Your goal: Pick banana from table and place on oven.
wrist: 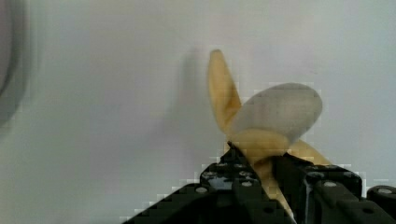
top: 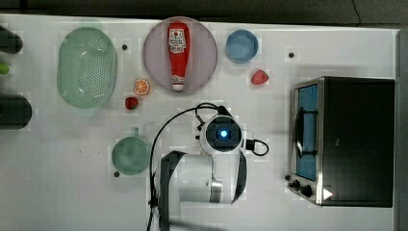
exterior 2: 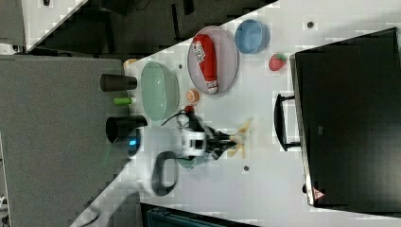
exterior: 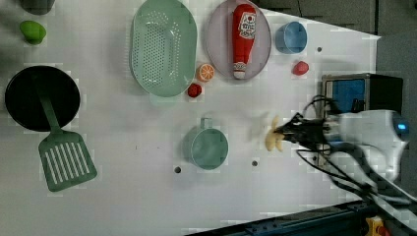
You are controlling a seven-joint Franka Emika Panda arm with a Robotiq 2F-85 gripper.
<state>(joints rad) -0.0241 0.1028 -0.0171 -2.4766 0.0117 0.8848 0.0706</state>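
The pale yellow peeled banana [wrist: 266, 121] is held in my gripper [wrist: 261, 161], whose black fingers are shut on its base. In the left view the banana [exterior: 273, 137] sticks out of the gripper [exterior: 287, 132] over the white table [exterior: 123, 196], casting a faint shadow, just right of the green cup [exterior: 209, 146]. The right view shows the banana [exterior 2: 239, 139] between the gripper [exterior 2: 226, 140] and the oven's handle. The oven [top: 356, 139] stands at the top view's right with its black top bare. My arm's wrist [top: 222, 134] covers the banana in the top view.
A green colander [top: 86, 67], a plate with a ketchup bottle [top: 178, 53], a blue bowl [top: 242, 45], an orange slice [top: 141, 86] and two strawberries [top: 260, 77] lie along the far side. A black pan [exterior: 42, 98] and green spatula [exterior: 66, 160] sit at the left view's left.
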